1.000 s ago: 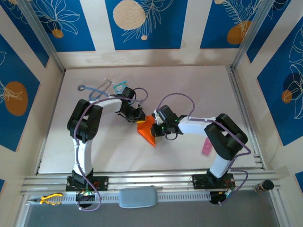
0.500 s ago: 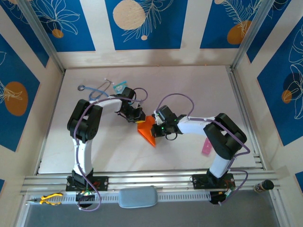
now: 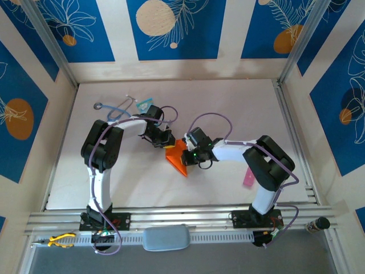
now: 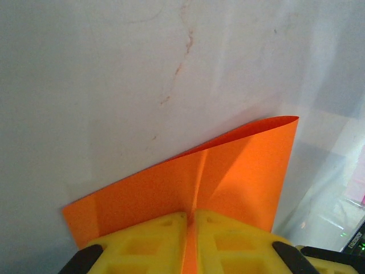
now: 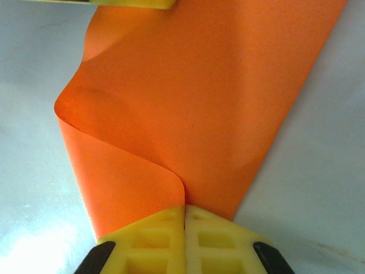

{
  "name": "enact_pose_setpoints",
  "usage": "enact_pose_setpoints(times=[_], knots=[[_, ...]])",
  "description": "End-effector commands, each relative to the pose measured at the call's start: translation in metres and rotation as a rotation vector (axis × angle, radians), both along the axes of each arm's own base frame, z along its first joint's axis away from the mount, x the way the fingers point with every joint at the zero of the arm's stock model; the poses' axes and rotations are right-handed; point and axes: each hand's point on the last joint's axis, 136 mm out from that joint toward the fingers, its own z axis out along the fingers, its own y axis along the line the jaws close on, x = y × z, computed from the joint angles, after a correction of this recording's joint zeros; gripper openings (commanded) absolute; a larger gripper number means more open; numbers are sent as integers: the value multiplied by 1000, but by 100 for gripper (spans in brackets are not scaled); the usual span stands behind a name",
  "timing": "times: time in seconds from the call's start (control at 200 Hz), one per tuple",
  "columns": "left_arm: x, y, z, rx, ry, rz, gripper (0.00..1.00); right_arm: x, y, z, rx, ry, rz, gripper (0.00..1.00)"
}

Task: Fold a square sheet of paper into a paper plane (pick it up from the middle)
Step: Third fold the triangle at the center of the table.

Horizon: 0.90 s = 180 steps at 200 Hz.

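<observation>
**Both claws pinched on the orange sheet at mid-tabletop**

The orange sheet of paper point(image 3: 176, 159) lies in the middle of the white tabletop point(image 3: 239, 108), between the two arms; from above it reads as a partly folded wedge, broad at the far side and narrowing to a tip that points toward the near edge.

The left claw point(image 3: 166, 144) meets the sheet at its far left corner; in the left wrist view the left claw point(image 4: 191, 221) has its yellow fingers point(image 4: 151, 240) pressed together on the orange sheet of paper point(image 4: 234, 165), a thin raised ridge of paper caught between them; beyond the fingers one flap curls up off the tabletop point(image 4: 85, 85), its far edge rounded.

The right claw point(image 3: 186, 152) comes in from the right side of the sheet; in the right wrist view the right claw point(image 5: 184, 220) is likewise closed, its yellow fingers point(image 5: 151, 240) pinching a folded-over layer of the orange sheet of paper point(image 5: 211, 97); that layer bows upward on the left and rolls over into a soft curve, uncreased; a strip of another yellow finger shows at the top edge, touching the sheet.

A small pink strip point(image 3: 248, 177) lies well apart on the right, beside the right arm; a light-blue packet point(image 3: 144, 105) and a loop of blue-grey cord point(image 3: 117, 109) lie at the far left.
</observation>
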Motion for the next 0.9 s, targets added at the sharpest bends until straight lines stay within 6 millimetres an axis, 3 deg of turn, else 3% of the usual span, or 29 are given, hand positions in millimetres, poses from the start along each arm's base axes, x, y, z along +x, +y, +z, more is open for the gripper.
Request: enact_pose_setpoints(times=[0.0, 0.225, 0.465, 0.58, 0.675, 0.895], knots=[[-8, 9, -15, 58, 24, 14, 16, -3, 0, -6, -26, 20, 5, 1], [0, 7, -2, 58, -7, 7, 18, -5, -2, -6, -39, 21, 6, 1], [13, 3, 34, 37, -86, 19, 32, -6, -3, -6, -42, 19, 2, 0], [12, 7, 48, 40, -117, 37, 33, -6, -4, -6, -42, 17, 0, 1], [6, 11, 53, 37, -121, 53, 31, -5, -4, -5, -39, 16, -6, 1], [-19, 10, 65, -70, -91, 116, 12, -7, -4, -4, -21, 15, -16, 1]])
